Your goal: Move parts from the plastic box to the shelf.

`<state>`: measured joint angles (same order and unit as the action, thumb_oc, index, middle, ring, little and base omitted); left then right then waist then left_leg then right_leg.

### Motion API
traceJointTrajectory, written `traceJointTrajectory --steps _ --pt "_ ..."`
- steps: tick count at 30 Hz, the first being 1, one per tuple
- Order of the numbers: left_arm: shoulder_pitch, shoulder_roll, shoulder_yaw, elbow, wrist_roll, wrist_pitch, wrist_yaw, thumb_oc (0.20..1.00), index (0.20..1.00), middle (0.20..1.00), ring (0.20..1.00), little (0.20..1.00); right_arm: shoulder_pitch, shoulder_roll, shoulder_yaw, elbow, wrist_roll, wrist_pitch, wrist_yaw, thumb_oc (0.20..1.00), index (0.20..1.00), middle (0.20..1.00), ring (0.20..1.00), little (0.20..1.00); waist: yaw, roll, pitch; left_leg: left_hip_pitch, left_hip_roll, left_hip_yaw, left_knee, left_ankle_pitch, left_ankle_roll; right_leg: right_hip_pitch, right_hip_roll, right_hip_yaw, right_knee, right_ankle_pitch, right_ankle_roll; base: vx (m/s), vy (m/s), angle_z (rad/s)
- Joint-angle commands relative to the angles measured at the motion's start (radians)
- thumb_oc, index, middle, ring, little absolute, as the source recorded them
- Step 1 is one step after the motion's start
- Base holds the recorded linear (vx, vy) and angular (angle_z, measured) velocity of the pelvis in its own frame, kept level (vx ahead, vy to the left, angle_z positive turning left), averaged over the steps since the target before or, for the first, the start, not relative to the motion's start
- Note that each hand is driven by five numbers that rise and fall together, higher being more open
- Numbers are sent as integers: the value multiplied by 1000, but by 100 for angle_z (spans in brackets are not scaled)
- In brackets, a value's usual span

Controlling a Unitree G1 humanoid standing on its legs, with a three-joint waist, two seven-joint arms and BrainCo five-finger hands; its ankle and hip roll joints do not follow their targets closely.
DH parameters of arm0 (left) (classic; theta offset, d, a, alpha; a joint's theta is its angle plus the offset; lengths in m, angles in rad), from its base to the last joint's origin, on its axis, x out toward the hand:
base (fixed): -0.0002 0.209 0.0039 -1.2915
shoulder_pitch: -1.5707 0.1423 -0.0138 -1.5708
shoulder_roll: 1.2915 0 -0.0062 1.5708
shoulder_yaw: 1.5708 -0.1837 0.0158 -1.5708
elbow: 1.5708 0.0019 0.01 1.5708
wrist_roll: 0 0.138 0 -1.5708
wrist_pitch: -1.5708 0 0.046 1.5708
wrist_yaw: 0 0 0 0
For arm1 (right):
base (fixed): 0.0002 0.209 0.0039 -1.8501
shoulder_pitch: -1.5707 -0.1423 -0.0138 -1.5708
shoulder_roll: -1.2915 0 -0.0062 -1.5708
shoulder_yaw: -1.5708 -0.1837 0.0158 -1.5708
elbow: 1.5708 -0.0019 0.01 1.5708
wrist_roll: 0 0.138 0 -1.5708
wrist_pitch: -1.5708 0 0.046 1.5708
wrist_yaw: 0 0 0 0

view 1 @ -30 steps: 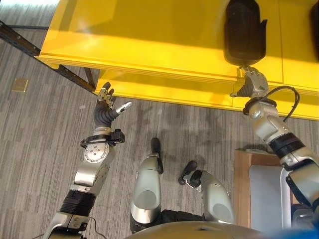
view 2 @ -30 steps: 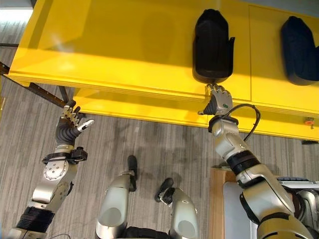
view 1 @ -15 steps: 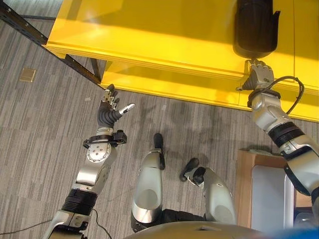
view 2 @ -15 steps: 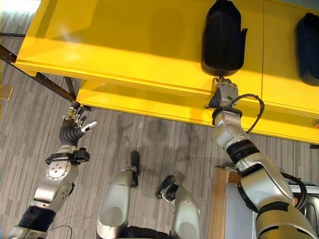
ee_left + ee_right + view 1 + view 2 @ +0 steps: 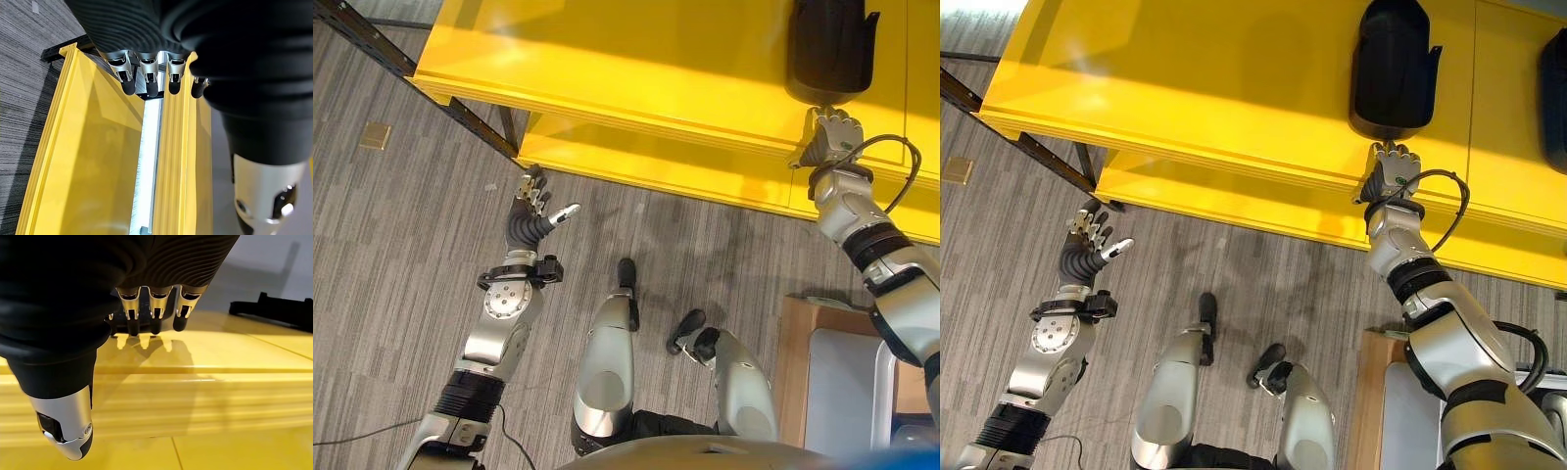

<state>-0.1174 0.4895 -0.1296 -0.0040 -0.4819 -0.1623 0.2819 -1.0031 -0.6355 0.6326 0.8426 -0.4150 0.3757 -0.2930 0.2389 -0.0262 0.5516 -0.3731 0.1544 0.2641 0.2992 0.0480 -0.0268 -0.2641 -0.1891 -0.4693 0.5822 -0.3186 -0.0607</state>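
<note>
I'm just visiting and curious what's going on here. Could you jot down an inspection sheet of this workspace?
Surface: yellow shelf, two tiers.
Job's things: black part lying on the top tier; second dark part at the right edge.
Clutter: nothing seen.
Hands: right hand at the shelf's front edge just below the black part, fingers relaxed, holding nothing; left hand open over the floor.
Cables: black one looped at the right wrist; thin one on the floor near the left arm.
Surroundings: grey carpet floor; wooden board at lower right.

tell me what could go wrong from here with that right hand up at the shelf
The right hand sits at the front edge of the yellow shelf, fingers reaching toward the black part. A further push might slide the part deeper or skew it. The part lies near the edge, so a dragging withdrawal could pull it off. The left hand hangs open over the floor, too far to catch it.
</note>
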Motion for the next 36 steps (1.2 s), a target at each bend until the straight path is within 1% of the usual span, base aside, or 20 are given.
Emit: traceJointTrajectory --steps 1,11,14,20,25,27,32,36 --pt "18 32 -45 -64 4 -61 -10 1000 1000 1000 1000 1000 -68 -18 41 70 36 -14 0 1000 1000 1000 1000 1000 28 39 -32 65 37 23 -59 -50 -77 -34 -21 -3 70 15 87 0 0 0" --pt "18 37 -50 -68 -4 -62 -3 1000 1000 1000 1000 1000 -109 -23 50 95 44 -19 22 1000 1000 1000 1000 1000 30 45 -32 78 36 25 -62 -47 -78 -27 -28 -4 74 15 88 0 0 0" --pt "17 37 -53 -67 -3 -62 1 1000 1000 1000 1000 1000 -117 -21 55 103 50 -19 16 1000 1000 1000 1000 1000 30 48 -32 80 36 25 -62 -46 -77 -25 -29 -4 74 16 88 0 0 0" --pt "7 44 -59 -60 -8 -72 3 1000 1000 1000 1000 1000 -159 -25 61 124 54 -23 25 1000 1000 1000 1000 1000 30 54 -32 86 35 28 -62 -48 -75 -24 -36 -4 80 15 90 0 0 0" --pt "5 43 -62 -56 -10 -71 19 1000 1000 1000 1000 1000 -164 -28 70 128 55 -23 28 1000 1000 1000 1000 1000 31 53 -32 88 32 26 -57 -51 -73 -19 -36 -5 81 14 90 0 0 0" --pt "0 41 -63 -53 -8 -68 10 1000 1000 1000 1000 1000 -170 -25 75 139 55 -27 23 1000 1000 1000 1000 1000 32 55 -32 88 32 26 -58 -49 -73 -18 -37 -6 80 15 90 0 0 0" --pt "-3 45 -72 -50 -9 -67 19 1000 1000 1000 1000 1000 -200 -24 78 154 61 -18 28 1000 1000 1000 1000 1000 34 59 -32 88 32 26 -58 -49 -72 -18 -39 -7 79 18 91 0 0 0" --pt "-4 48 -74 -49 -10 -79 16 1000 1000 1000 1000 1000 -204 -29 85 154 62 -22 31 1000 1000 1000 1000 1000 33 58 -32 85 33 28 -56 -51 -72 -21 -40 -8 86 14 91 0 0 0"
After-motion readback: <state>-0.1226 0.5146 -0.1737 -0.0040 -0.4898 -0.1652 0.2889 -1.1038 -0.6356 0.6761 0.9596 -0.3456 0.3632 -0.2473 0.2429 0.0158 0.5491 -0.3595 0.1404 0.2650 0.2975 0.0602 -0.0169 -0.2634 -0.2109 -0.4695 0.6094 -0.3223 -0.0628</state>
